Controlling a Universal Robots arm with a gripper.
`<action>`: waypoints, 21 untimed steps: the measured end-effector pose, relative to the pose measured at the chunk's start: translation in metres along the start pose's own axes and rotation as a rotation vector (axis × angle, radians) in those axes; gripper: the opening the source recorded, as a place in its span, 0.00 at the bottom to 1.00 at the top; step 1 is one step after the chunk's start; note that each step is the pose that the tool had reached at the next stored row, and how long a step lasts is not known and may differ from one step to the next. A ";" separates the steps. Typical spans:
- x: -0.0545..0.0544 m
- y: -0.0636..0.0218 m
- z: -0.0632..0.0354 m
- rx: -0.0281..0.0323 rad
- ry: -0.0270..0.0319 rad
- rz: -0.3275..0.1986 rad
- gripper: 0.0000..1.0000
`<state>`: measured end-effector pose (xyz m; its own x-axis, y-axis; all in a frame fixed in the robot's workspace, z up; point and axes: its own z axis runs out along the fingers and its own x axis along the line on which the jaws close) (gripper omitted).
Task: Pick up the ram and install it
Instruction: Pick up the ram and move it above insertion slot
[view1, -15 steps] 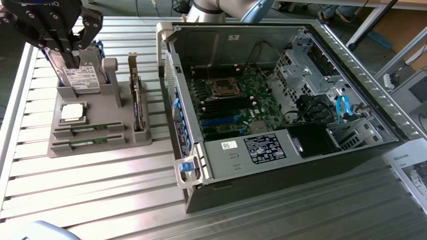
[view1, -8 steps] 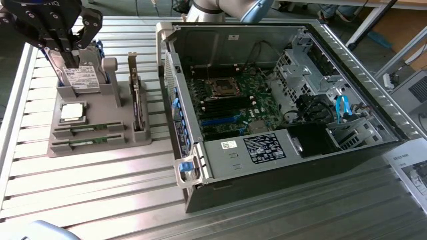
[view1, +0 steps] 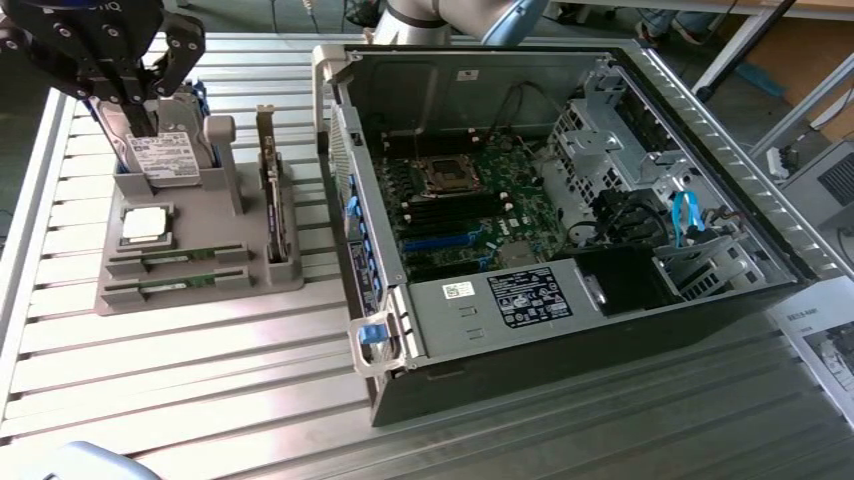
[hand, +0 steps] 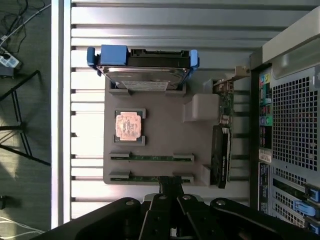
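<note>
Your fingers (hand: 168, 188) are pressed together with nothing between them, hanging above the gray holder (hand: 165, 135) on the counter (hand: 150, 30). You see the ram (hand: 150, 178) standing on its long edge in the holder's slot just below the fingertips, with a second stick (hand: 150, 158) in the next slot just beyond it. Farther out from the fingers sit the processor chip (hand: 129, 125) and the hard drive (hand: 145, 75), which stands on edge.

The pincer (view1: 142, 122) is matte black, with silver pivot pins and white lettering; the arm (view1: 447, 14) is pale grey with a blue cap.
</note>
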<state>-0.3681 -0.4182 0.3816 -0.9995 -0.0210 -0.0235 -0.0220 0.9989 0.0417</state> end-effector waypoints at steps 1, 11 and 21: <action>0.000 0.0000 0.0000 -0.0002 0.0004 -0.009 0.10; 0.000 0.0000 0.0000 0.0025 0.0049 -0.112 0.10; 0.000 0.0000 0.0000 0.0060 0.0103 -0.236 0.10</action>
<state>-0.3681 -0.4182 0.3816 -0.9669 -0.2541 -0.0218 -0.2547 0.9666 0.0304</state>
